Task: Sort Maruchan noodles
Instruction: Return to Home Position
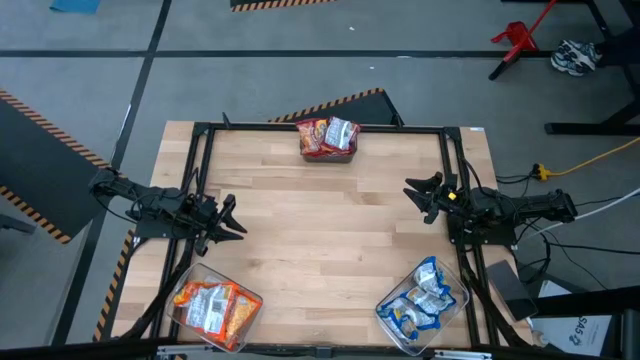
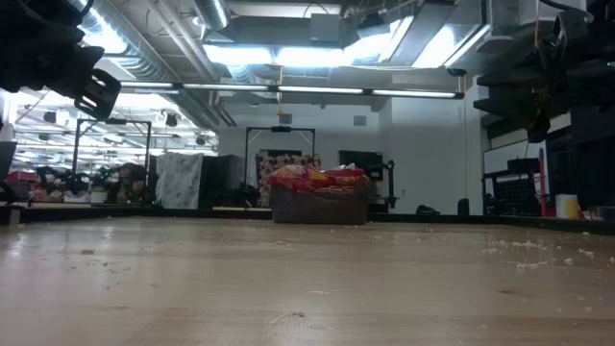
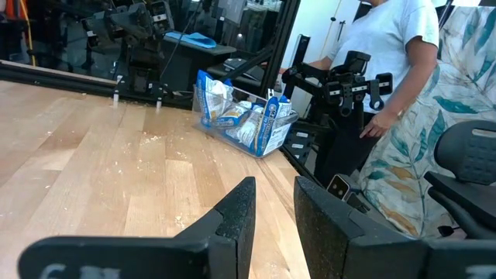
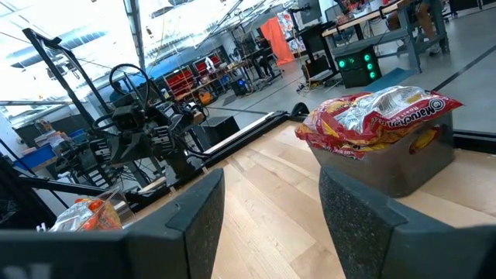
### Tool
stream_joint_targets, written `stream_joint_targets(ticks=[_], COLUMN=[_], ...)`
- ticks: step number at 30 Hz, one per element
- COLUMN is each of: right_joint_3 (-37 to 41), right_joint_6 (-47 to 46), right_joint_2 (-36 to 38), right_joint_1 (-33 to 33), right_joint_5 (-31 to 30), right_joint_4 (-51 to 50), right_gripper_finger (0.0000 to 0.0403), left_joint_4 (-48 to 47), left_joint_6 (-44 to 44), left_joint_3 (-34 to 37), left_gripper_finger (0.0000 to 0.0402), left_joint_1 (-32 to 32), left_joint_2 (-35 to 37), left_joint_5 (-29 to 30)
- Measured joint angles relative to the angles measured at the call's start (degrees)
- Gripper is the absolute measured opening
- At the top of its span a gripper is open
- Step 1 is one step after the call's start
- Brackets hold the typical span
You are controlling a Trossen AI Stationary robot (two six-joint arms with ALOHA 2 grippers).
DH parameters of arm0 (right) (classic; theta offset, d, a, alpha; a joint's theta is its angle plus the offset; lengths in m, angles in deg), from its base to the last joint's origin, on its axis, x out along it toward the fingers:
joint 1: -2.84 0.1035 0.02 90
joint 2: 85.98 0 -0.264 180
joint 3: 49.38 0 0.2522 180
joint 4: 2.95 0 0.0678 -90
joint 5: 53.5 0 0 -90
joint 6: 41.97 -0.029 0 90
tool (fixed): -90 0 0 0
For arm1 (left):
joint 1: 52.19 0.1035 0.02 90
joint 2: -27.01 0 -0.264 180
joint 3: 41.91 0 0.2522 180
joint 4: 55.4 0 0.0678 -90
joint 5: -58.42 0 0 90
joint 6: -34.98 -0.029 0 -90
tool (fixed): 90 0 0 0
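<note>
The Maruchan noodle packets lie in three bins. Red-orange packets [image 1: 328, 137] fill the bin at the table's far edge, also the red-orange packets [image 4: 380, 118] in the right wrist view and red-orange packets [image 2: 317, 178] in the low view. Orange-and-silver packets [image 1: 214, 306] sit in the near-left bin. Blue-and-white packets [image 1: 425, 296] sit in the near-right bin, also the blue-and-white packets [image 3: 244, 120] in the left wrist view. My left gripper [image 1: 232, 218] hovers open at the table's left side. My right gripper [image 1: 418, 195] hovers open at the right side. Neither holds anything.
A black frame [image 1: 320, 128] runs around the wooden table [image 1: 320, 230]. A person in a white top [image 3: 395, 46] stands beyond the table's right side, near the other arm. Crumbs dot the tabletop [image 2: 519, 248]. The middle of the table lies between the two grippers.
</note>
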Motion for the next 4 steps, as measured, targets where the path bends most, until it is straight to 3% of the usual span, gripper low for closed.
stream_joint_targets(ticks=[4], right_joint_3=[0.00], right_joint_6=[0.01], right_joint_2=[0.00], right_joint_1=[0.01], right_joint_5=[-0.01], right_joint_4=[-0.01], right_gripper_finger=[0.0198], left_joint_4=[0.00], left_joint_6=[0.00], left_joint_3=[0.00], left_gripper_finger=[0.0084], left_joint_1=[0.02], left_joint_2=[0.00], left_joint_5=[0.00])
